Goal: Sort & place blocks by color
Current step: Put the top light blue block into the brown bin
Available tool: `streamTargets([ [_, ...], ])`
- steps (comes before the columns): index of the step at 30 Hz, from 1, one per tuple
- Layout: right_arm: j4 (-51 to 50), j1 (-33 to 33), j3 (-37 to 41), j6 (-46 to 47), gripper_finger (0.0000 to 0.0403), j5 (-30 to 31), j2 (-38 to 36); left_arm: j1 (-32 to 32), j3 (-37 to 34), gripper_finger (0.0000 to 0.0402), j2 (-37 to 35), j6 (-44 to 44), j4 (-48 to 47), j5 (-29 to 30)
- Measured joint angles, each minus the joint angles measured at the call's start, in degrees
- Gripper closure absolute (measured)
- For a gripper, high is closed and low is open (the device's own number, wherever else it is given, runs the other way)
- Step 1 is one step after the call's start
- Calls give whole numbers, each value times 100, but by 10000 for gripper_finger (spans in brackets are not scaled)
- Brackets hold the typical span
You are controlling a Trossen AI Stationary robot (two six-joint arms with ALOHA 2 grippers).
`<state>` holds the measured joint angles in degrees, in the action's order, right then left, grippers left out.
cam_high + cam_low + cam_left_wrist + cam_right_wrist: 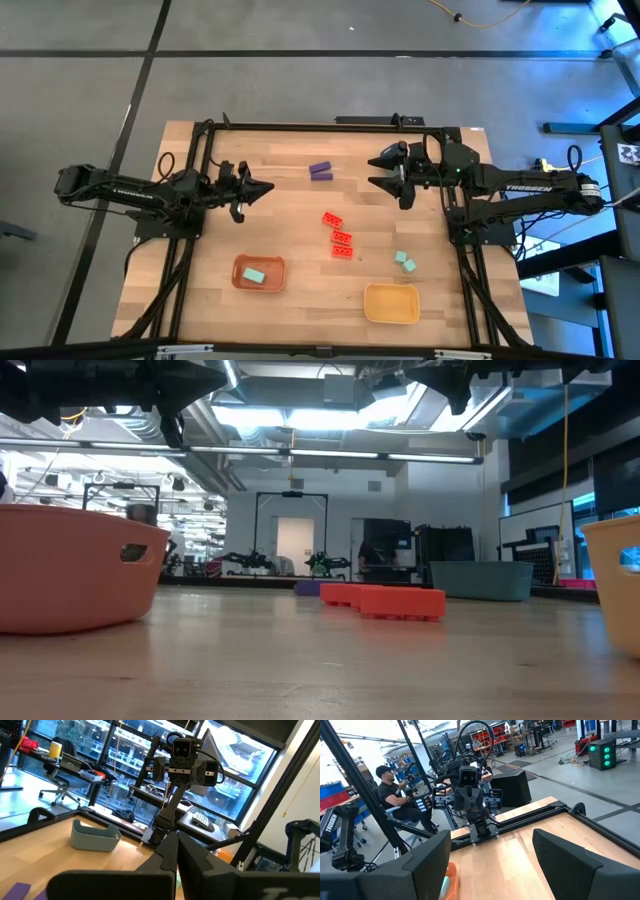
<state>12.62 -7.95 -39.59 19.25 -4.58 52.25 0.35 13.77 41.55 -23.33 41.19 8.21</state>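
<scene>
Both arms hover above the table and hold nothing. My left gripper (262,189) is shut over the left half, its fingers (176,854) together. My right gripper (378,170) is open over the right half, near the far edge. Two purple bars (320,171) lie between the grippers. Three red studded blocks (340,236) lie in a row at the table's middle, and they also show in the low view (385,600). Two teal cubes (404,262) sit to their right. A third teal cube (254,274) lies inside the orange tray (278,278).
A yellow tray (391,304) stands at the near edge, right of the orange tray (70,565). A blue-grey tray (95,836) stands on the table under the right gripper. A person (395,795) sits in the room beyond the table.
</scene>
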Motion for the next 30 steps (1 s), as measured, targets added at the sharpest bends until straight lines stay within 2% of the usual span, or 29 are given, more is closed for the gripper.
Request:
streamTargets([
  [16,3,-2,-1,23,118,-2,0,-1,0,401,1,136,0,0],
  [22,9,-2,-1,416,118,-4,7,-1,1,401,0,136,0,2],
  [26,137,3,-65,603,118,-368,59,0,0,401,1,134,0,2],
  [28,-446,134,-363,609,118,-568,152,1,1,401,1,133,0,0],
  [30,-1694,331,-853,628,118,-584,334,-1,1,401,1,129,0,2],
])
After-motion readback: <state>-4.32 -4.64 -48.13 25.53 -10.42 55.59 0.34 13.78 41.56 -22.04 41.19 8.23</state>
